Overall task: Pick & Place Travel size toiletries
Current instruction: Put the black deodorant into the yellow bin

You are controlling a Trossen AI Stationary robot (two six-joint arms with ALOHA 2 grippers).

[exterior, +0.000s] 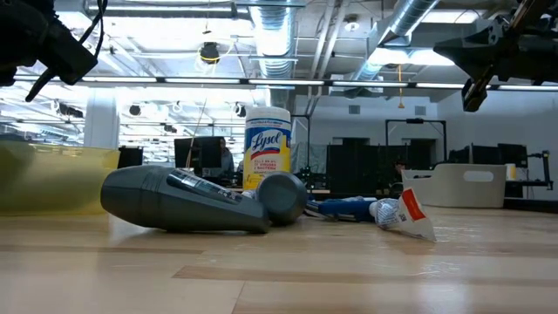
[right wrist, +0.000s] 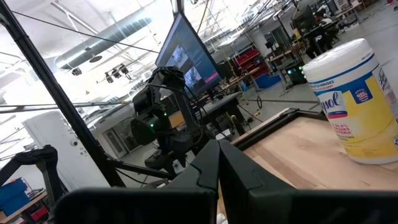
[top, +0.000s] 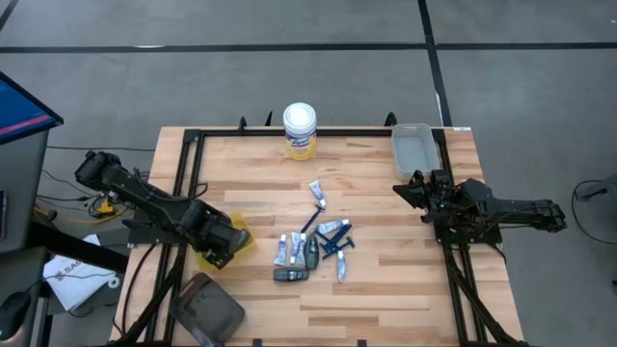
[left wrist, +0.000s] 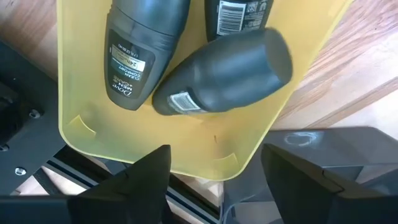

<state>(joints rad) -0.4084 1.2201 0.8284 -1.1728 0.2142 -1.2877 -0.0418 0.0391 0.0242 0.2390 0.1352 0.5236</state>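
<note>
- The left gripper [top: 229, 243] hangs over the yellow bin [left wrist: 186, 146] near the table's left edge, toward the front. Its fingers [left wrist: 140, 180] stand apart with nothing between them.
- Inside the yellow bin lie three dark grey sticks [left wrist: 227, 71], one resting at a slant on the other two; the bin's rim sits just at the black frame rail [left wrist: 74, 168] that borders the wood.
- The rest of the travel size toiletries [top: 310, 249] are clustered at the middle of the table [top: 405, 280], slightly toward the front: white tubes [top: 317, 194], dark grey sticks and thin blue razors [top: 335, 243], several touching or overlapping.
- In the low view a grey stick [exterior: 187, 202] lies on its side nearest the camera, with a white tube [exterior: 403, 215] beside it to the right.
- Bare wood lies on both sides of the cluster, between it and the yellow bin and between it and the right arm.
- The Lysol canister [top: 300, 130] stands upright at the back edge, well apart from the pile.
- A clear bin [top: 413, 149] sits at the back right corner.
- The right gripper [top: 409, 191] waits at the right edge, just in front of the clear bin, fingers pressed together and holding nothing.
- A dark grey lid-like tray [top: 207, 306] lies at the front left corner, just past the yellow bin.
</note>
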